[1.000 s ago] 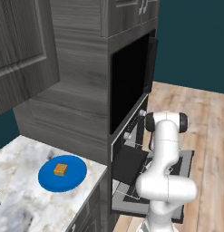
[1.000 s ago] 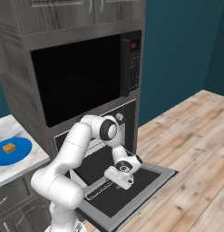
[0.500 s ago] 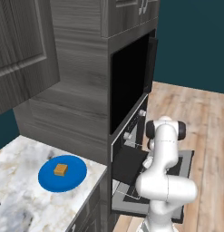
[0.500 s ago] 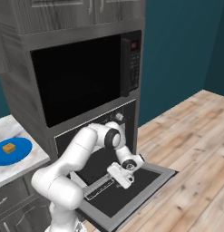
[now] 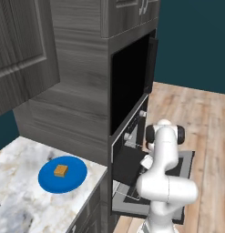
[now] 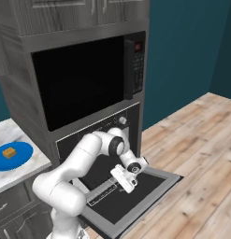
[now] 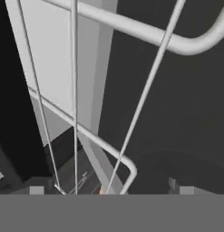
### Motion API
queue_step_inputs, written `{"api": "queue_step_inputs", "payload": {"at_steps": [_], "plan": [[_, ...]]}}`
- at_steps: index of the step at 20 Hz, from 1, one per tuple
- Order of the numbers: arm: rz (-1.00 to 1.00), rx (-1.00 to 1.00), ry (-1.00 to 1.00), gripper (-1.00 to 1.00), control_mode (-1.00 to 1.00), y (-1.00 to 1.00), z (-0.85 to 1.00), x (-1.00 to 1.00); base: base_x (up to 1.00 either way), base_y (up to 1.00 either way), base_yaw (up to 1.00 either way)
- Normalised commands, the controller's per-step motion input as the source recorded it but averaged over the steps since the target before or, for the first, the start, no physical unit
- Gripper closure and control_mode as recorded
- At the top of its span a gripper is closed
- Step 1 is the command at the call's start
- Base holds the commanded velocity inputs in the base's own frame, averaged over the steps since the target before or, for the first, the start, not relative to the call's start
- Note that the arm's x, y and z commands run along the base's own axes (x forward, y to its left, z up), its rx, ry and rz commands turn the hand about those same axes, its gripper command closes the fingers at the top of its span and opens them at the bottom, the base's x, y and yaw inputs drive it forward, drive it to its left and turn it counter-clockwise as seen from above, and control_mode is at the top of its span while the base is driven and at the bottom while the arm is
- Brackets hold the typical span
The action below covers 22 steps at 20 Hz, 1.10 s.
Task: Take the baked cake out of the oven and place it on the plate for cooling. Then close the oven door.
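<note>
The baked cake, a small orange-brown block, sat near the middle of the bright blue plate on the marble counter, left of the dark wood cabinet column. In the right base view the cake and plate lay at the far left edge, well apart from the arm.

The oven, with its knobbed control strip, stood below the larger black microwave, whose door was shut. The oven door hung dropped down flat, fully open. The white arm reached low over it, with the gripper just above the door's inner face, beside a pale bar lying along the panel.

From the hand view, the two grey fingertips stood far apart at the lower corners, nothing between them, and thin silver rack wires crossed in front of the dark interior.
</note>
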Motion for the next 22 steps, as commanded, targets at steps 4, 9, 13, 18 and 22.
{"api": "queue_step_inputs", "payload": {"at_steps": [4, 9, 13, 18, 22], "plan": [[0.0, 0.06, 0.13, -1.0, -1.0, 0.42, -0.46, 0.19, 0.0, 0.0, 0.0], [0.0, 0.08, 0.12, -1.0, -1.0, 0.51, -0.43, 0.22, 0.0, 0.0, 0.0], [0.0, 0.09, 0.09, -1.0, -1.0, 0.58, -0.31, 0.32, 0.0, 0.0, 0.0], [0.0, 0.11, 0.05, -1.0, -1.0, 0.61, -0.18, 0.42, 0.0, 0.0, 0.0], [0.0, 0.1, 0.0, -1.0, -1.0, 0.47, -0.02, 0.37, 0.0, 0.0, 0.0]]}}
